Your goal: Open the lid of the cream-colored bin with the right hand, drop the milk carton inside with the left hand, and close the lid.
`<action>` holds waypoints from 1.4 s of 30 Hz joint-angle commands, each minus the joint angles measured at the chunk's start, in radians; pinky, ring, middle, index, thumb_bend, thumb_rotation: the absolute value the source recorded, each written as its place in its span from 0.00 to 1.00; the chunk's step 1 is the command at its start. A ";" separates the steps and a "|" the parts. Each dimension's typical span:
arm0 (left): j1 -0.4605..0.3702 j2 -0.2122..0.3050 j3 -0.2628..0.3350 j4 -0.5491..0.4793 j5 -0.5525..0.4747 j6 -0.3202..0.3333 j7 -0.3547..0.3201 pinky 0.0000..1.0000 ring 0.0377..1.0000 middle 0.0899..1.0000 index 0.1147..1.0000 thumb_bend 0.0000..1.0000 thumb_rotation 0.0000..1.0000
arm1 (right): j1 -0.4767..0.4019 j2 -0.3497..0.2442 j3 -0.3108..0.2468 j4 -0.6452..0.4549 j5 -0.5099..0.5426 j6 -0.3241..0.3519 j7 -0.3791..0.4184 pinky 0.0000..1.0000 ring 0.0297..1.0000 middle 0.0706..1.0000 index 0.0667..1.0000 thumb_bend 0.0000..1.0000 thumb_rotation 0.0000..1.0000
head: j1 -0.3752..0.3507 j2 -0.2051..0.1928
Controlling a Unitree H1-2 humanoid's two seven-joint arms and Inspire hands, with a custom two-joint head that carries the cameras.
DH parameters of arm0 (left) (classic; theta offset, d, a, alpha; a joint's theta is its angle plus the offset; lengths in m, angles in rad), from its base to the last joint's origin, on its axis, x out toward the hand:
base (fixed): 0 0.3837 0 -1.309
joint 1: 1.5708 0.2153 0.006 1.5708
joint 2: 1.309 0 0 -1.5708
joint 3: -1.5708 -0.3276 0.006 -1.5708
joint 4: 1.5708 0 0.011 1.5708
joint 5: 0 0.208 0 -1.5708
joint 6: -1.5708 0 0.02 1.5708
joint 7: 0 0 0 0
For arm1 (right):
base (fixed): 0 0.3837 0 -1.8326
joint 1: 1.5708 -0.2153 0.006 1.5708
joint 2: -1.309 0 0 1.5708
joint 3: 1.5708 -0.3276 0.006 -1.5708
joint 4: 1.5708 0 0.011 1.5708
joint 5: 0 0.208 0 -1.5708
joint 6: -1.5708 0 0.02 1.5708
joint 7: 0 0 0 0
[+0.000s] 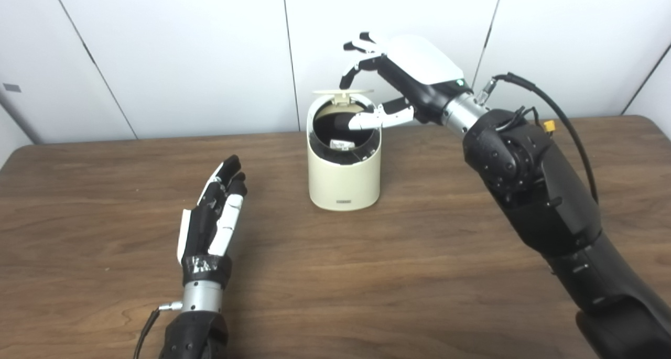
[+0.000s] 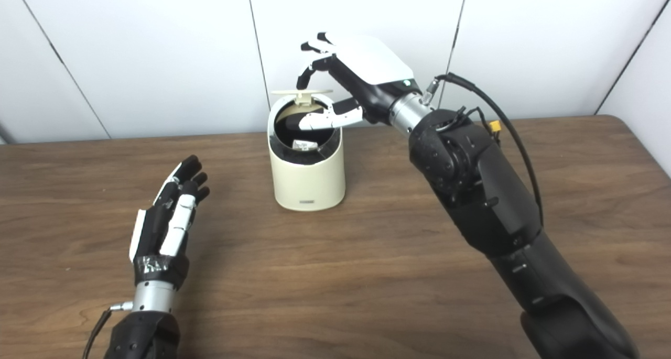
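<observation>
A: While the table (image 1: 419, 275) carries only the bin (image 1: 344, 183) at far centre, where does the lid sit?

B: The lid (image 1: 342, 92) is tipped up flat above the far rim. The right hand (image 1: 390, 81) hangs just above and right of it, fingers (image 1: 350, 75) curled down and apart over the lid's top, thumb reaching across the open mouth. It grips nothing that I can see.

A: The carton?

B: A pale object low inside the bin, likely the carton (image 1: 341, 143); too small to confirm.

A: Left hand?

B: The left hand (image 1: 212, 217) rests near left, well apart, fingers straight and close together, empty.

A: So closing falls to the right hand?

B: Judged so: lid lies directly under its fingertips; press down and nearward.
</observation>
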 commanded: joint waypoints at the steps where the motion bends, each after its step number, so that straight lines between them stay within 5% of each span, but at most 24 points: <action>1: -0.026 -0.013 -0.006 -0.010 0.010 -0.037 0.006 0.90 0.91 0.91 0.90 0.55 0.61 | -0.027 -0.017 -0.019 -0.041 -0.007 -0.019 -0.003 0.91 0.98 0.92 0.59 0.58 0.74 | 0.001 0.001; 19: -0.030 -0.031 -0.015 -0.002 0.030 -0.048 0.010 0.88 0.90 0.90 0.89 0.56 0.62 | 0.029 0.004 0.024 -0.056 -0.083 0.002 0.090 0.85 0.96 0.89 0.63 0.57 0.77 | 0.023 -0.004; 24: -0.032 -0.054 -0.002 -0.004 -0.040 -0.052 -0.002 0.89 0.90 0.91 0.93 0.56 0.55 | 0.048 0.014 0.026 -0.045 -0.097 0.017 0.125 0.89 0.97 0.90 0.65 0.58 0.79 | 0.029 -0.005; 42: -0.033 -0.063 0.001 -0.021 -0.070 -0.057 -0.007 0.91 0.91 0.92 0.99 0.57 0.55 | 0.101 0.023 0.057 -0.003 -0.139 -0.010 0.113 0.95 1.00 0.92 0.65 0.58 0.87 | 0.030 -0.001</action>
